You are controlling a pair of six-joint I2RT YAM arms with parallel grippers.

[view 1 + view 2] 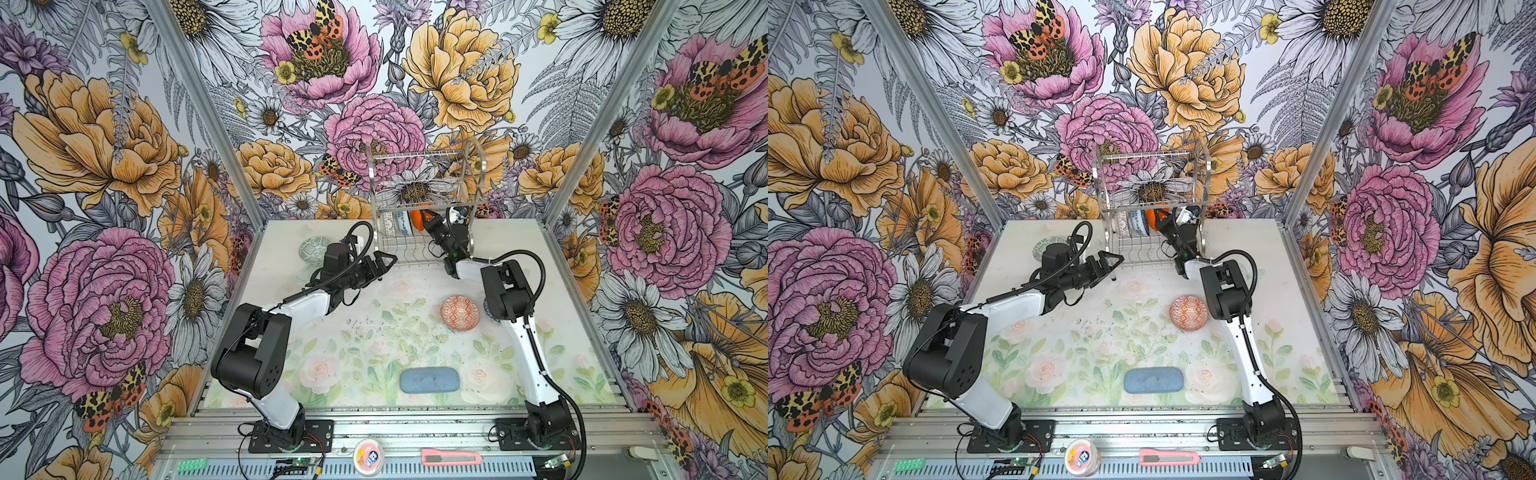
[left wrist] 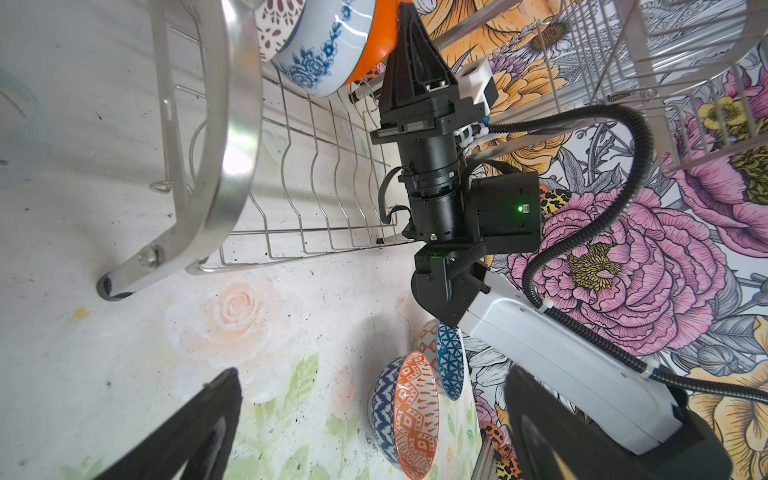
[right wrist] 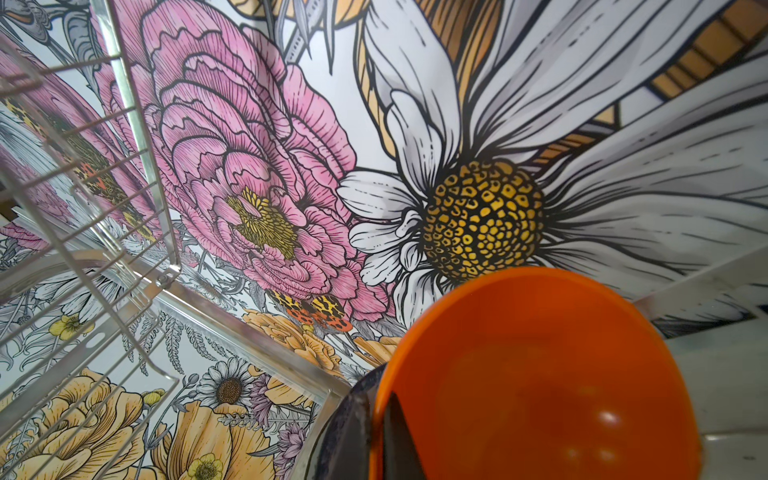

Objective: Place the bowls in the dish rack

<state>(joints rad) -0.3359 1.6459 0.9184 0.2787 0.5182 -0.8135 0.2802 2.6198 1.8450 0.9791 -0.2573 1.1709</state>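
Note:
The silver dish rack [image 1: 415,156] [image 1: 1142,154] stands at the table's back. On edge in its lower tier are a lattice bowl [image 1: 388,224], a blue floral bowl [image 1: 403,222] [image 2: 328,45] and a plain orange bowl [image 1: 417,218] [image 3: 540,374]. My right gripper [image 1: 426,218] [image 3: 380,415] is shut on the orange bowl's rim inside that tier. My left gripper [image 1: 388,264] [image 2: 374,374] hovers open and empty by the rack's front left leg. A grey-green bowl [image 1: 311,247] sits behind the left arm. An orange-white geometric bowl [image 1: 460,312] [image 2: 415,415] lies mid-right. Beside it, a dark-blue triangle bowl [image 2: 449,361] is partly hidden by the right arm.
A flat blue-grey pad [image 1: 429,380] lies near the table's front. On the front rail sit a pink utility knife [image 1: 451,457] and a round pink container [image 1: 368,455]. Flowered walls enclose the table on three sides.

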